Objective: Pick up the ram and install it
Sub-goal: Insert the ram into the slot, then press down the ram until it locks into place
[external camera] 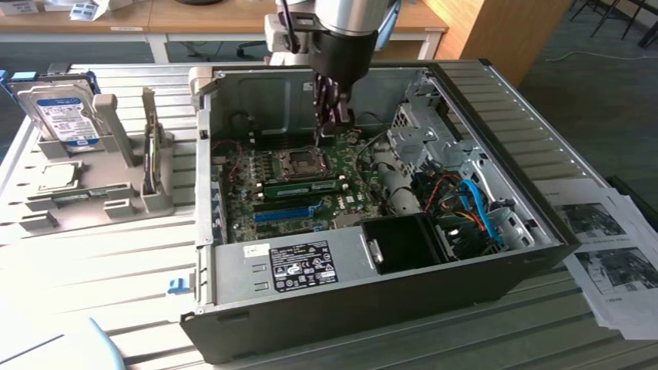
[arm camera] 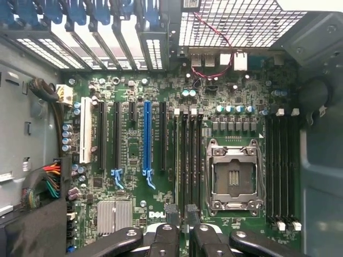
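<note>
**Hand over motherboard, ram in slot**

Hand (external camera: pixel 332 131) hangs inside the open computer case (external camera: pixel 535 131), fingers partly open and gripping nothing. The ram (external camera: pixel 303 186) sits in a motherboard (arm camera: pixel 128 144) slot, between the processor socket (external camera: pixel 303 162) and the blue slot (external camera: pixel 283 213).

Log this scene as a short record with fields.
gripper: open, empty, above the motherboard
ram: in a slot beside the CPU socket, apart from the gripper
case: open, lying on its side
hard drive: upright in a holder, exterior view's left
</note>
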{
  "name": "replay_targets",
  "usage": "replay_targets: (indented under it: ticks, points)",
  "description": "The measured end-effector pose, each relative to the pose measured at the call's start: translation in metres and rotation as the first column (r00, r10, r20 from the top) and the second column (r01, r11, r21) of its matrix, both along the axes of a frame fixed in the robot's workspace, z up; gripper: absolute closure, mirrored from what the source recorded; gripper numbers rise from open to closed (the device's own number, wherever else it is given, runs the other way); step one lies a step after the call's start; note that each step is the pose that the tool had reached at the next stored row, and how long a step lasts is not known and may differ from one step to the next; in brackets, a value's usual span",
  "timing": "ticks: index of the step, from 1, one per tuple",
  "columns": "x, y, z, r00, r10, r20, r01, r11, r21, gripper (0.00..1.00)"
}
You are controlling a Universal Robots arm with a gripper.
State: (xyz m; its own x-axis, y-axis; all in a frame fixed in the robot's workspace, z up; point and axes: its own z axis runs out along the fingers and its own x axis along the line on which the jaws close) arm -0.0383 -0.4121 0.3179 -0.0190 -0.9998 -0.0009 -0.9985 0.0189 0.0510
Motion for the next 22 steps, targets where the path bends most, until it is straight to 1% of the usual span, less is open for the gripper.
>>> replay_targets:
  ticks: [11,22]
  points:
    - [0.0,0.0,0.0104,1.0,0.0,0.0,0.0,1.0,0.0,0.82]
    - [0.0,0.0,0.0105,1.0,0.0,0.0,0.0,1.0,0.0,0.82]
